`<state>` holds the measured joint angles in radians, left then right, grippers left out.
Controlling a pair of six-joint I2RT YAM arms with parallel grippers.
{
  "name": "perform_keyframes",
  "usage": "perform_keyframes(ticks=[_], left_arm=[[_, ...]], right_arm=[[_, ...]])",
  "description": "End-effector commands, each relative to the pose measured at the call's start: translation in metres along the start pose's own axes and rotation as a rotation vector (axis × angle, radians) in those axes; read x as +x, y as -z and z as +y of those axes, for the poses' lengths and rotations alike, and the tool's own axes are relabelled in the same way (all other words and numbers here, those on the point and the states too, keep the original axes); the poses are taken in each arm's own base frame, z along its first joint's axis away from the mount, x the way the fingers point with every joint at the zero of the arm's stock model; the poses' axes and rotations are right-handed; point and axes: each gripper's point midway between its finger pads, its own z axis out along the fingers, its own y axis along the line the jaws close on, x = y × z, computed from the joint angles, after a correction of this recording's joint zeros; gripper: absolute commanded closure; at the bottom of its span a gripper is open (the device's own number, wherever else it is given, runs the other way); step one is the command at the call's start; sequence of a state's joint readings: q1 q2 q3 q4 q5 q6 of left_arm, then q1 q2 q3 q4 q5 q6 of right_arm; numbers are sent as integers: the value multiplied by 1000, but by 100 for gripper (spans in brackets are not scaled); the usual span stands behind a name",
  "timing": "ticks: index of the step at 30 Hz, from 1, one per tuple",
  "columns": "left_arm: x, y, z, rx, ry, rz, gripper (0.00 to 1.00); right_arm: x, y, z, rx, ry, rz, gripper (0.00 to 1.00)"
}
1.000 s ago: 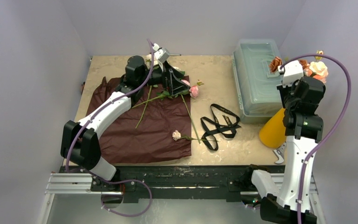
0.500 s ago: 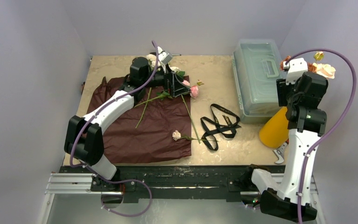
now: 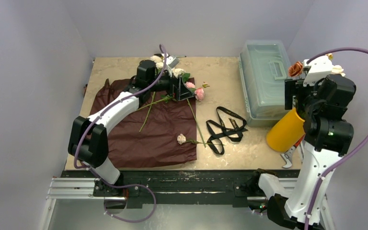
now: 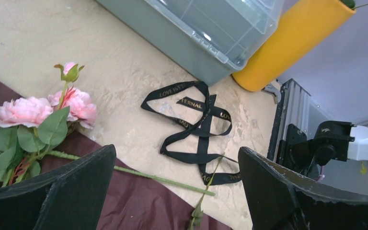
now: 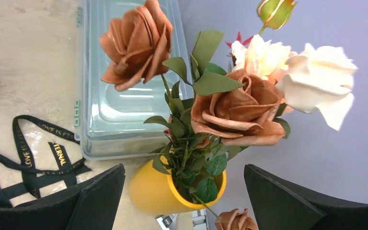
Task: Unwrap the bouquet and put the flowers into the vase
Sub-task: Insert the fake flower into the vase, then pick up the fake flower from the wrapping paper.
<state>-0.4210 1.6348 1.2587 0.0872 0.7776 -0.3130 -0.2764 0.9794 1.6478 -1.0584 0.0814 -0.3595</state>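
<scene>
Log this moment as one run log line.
left gripper: open, by pink roses | right gripper: open, above vase | vase: several roses inside | maroon paper: several flowers on it | ribbon: on table

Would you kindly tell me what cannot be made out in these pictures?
Top view: the right arm hides the mouth of the vase and most of its flowers.
Left wrist view: those flowers fall beyond the top edge.
Right wrist view: the bottom edge cuts off one rose.
Top view: the ribbon lettering is too small to read.
</scene>
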Motion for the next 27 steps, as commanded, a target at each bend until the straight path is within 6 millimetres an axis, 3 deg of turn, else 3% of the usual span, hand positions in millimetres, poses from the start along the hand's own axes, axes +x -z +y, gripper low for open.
perform_keyframes(ticks=[1,6,9,13,19,21,23,25,26,27], left_arm=[[-12,4,8,-58,-44,-14,0],[-7,11,22,-161,-33,-19,0],[-7,18,37,-268,-36,-32,0],[-9,35,63,-393,-28,-24,0],[-13,59,91,-500,-61,8,0],[-9,66,99,-525,-56,22,0],[-2,74,108,-553,-55,42,0],[5,85,119,-600,-53,75,0],[26,100,139,-654,-37,167,2],[33,104,147,-678,-27,203,7]], right_arm=[[-9,35,2,-32,-31,-28,2],[-29,67,-12,38,-85,-136,2],[-50,77,-9,-3,-85,-210,2],[-75,60,-13,-34,-60,-197,6],[-137,32,-18,-94,-4,-303,6],[-153,21,-8,-141,4,-335,6],[-166,11,14,-190,38,-352,6],[-176,4,44,-246,79,-361,5],[-184,-6,86,-343,108,-358,5],[-186,-9,99,-374,109,-359,5]])
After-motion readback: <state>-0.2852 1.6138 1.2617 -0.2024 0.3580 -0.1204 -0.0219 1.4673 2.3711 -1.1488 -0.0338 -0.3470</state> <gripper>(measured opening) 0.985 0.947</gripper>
